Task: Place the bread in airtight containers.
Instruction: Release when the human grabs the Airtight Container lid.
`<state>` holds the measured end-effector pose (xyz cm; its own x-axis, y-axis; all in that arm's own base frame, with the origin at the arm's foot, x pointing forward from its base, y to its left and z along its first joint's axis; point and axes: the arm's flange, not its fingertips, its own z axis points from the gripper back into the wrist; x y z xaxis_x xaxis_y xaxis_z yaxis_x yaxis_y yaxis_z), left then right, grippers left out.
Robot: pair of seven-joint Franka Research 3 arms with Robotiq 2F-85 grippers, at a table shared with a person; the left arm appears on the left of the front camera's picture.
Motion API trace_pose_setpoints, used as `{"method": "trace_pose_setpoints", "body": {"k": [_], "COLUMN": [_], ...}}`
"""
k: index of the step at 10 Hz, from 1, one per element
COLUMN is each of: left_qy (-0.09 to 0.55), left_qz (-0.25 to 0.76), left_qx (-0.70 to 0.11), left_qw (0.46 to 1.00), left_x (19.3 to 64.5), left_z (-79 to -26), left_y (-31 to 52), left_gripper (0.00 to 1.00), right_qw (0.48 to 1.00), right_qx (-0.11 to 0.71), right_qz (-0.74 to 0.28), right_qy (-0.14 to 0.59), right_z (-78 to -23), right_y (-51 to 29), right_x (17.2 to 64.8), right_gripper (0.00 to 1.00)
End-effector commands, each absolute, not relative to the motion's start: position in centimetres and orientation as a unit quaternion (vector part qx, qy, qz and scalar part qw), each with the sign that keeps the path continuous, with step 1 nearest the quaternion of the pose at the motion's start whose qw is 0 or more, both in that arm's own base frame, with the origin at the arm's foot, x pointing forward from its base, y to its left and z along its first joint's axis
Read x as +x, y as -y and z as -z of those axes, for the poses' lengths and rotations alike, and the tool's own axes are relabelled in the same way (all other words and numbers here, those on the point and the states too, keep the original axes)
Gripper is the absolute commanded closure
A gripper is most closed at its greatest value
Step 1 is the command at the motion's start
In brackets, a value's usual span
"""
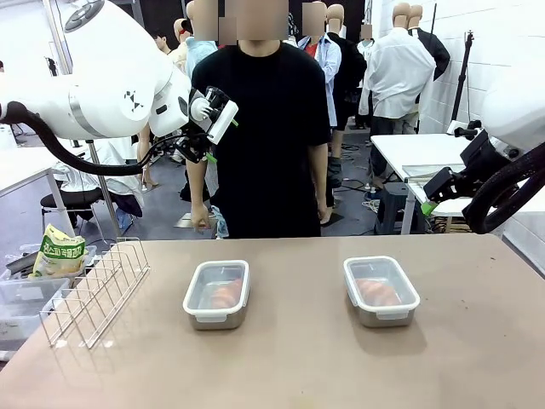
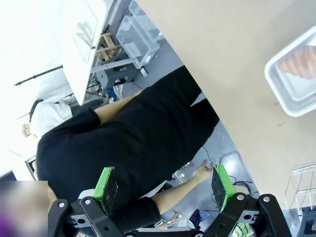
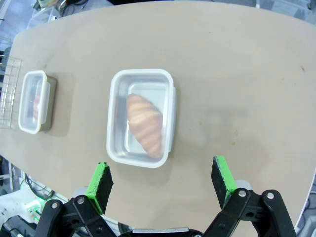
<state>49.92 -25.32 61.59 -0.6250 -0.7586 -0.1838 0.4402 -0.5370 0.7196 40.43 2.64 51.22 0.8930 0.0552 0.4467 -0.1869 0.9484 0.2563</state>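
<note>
Two airtight containers stand on the tan table, the left one [image 1: 216, 295] and the right one [image 1: 381, 291], each with its translucent lid on. A golden-brown bread piece shows through each lid, in the left tub [image 1: 223, 294] and in the right tub [image 1: 375, 292]. In the right wrist view the right container [image 3: 116, 118] lies below with its croissant [image 3: 144, 123] inside, and the other container [image 3: 34, 101] sits farther off. My left gripper [image 1: 203, 150] [image 2: 163, 190] hangs open high above the table's far edge, facing the person. My right gripper [image 1: 431, 201] [image 3: 163, 180] is open, raised off to the right.
A wire rack [image 1: 94, 290] stands at the table's left end, beside clear bins [image 1: 21, 298] and a snack bag [image 1: 58, 252]. A person in a black shirt [image 1: 260, 128] stands at the far edge, arms down. The left container's corner [image 2: 296, 79] shows in the left wrist view.
</note>
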Motion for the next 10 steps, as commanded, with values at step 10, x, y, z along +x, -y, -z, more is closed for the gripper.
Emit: {"method": "trace_pose_setpoints", "body": {"k": [10], "left_qy": [0.324], "left_qz": [0.839], "left_qx": [0.246], "left_qw": [0.36], "left_x": [49.91], "left_z": [-61.69], "left_y": [25.21], "left_gripper": [0.0], "right_qw": [0.961], "right_qx": [0.149], "right_qz": [-0.063], "right_qy": [0.223], "right_z": [-51.13], "right_y": [-2.7], "right_x": [40.48], "right_gripper": [0.0]}}
